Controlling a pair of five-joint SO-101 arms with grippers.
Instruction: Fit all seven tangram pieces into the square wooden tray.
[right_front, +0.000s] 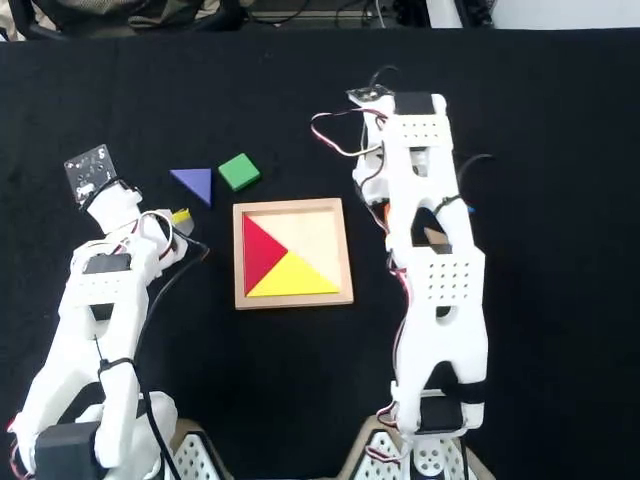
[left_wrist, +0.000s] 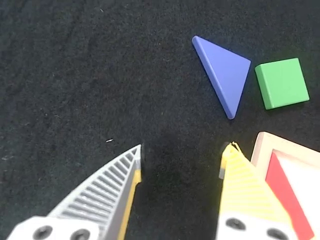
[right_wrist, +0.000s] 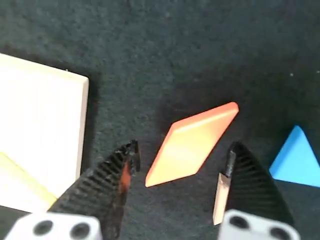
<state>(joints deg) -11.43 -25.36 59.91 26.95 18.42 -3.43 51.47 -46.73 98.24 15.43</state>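
Note:
The square wooden tray (right_front: 292, 295) lies mid-table and holds a red triangle (right_front: 258, 250) and a yellow triangle (right_front: 295, 275). A dark blue triangle (right_front: 193, 183) and a green square (right_front: 239, 171) lie just beyond its far left corner. My left gripper (left_wrist: 182, 155) is open over bare cloth, short of the dark blue triangle (left_wrist: 225, 75) and green square (left_wrist: 282, 82), with the tray corner (left_wrist: 260, 147) beside it. My right gripper (right_wrist: 180, 160) is open around an orange parallelogram (right_wrist: 192, 142), which lies flat on the cloth. A light blue triangle (right_wrist: 295, 160) lies just past one finger.
The right arm (right_front: 425, 200) stretches along the tray's right side and covers the pieces beneath it. The left arm (right_front: 105, 290) stands left of the tray. The tray's edge (right_wrist: 82, 120) is close to the right gripper. Black cloth covers the table.

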